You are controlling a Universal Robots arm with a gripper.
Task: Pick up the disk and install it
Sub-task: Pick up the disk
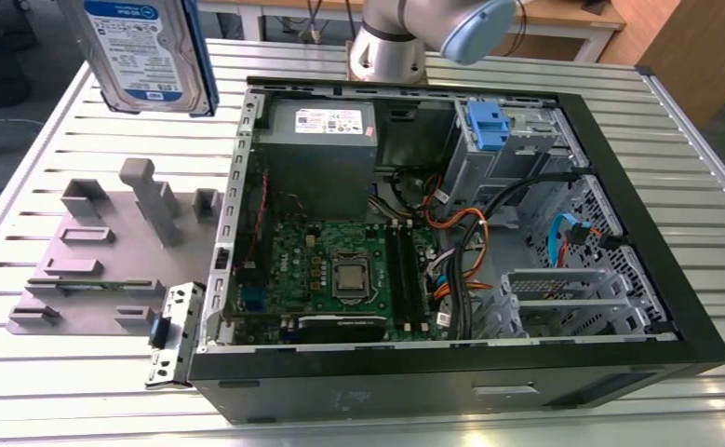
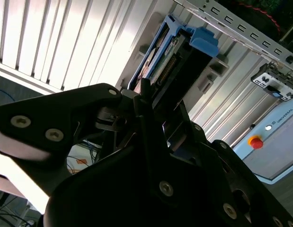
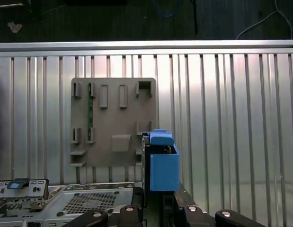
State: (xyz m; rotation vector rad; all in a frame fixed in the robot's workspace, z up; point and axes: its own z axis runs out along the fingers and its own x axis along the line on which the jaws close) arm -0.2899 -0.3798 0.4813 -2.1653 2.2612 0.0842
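Holding the disk (image 1: 145, 51) high over the table (image 1: 39, 391), your hand (image 2: 153, 101) is pinching it by one end, as the second wrist view shows. The drive hangs near the edge of the grey fixture plate (image 1: 89, 270), well apart from the open computer case (image 1: 660, 233). Mind the grip: with only one end clamped, a quick swing could probably twist or slip it. On any crossing, its lower edge might catch the case wall. The loose cables (image 1: 462, 233) beside the drive bay (image 1: 511, 140) could snag a tilted carrier.
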